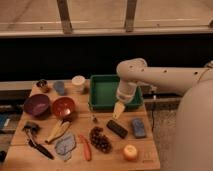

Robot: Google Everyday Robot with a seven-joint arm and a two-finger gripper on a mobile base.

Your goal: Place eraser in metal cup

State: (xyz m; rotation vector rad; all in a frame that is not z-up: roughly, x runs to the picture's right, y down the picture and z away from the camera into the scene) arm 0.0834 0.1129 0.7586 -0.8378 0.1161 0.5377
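The eraser [117, 128] is a flat black block lying on the wooden table [150, 156], right of centre. My gripper [118, 110] hangs well above and behind the eraser, pointing down at it. The metal cup [42, 85] is small, dark and shiny, at the table's far left corner, well away from the gripper. My white arm [165, 77] reaches in from the right.
A green tray [105, 92] sits behind the gripper. A blue-grey block [138, 127] lies right of the eraser. Grapes [100, 139], an orange fruit [130, 151], a carrot [85, 147], a banana [59, 130], red [63, 107] and purple [36, 104] bowls, a blue-grey cup [60, 87] and a white cup [78, 82] are around.
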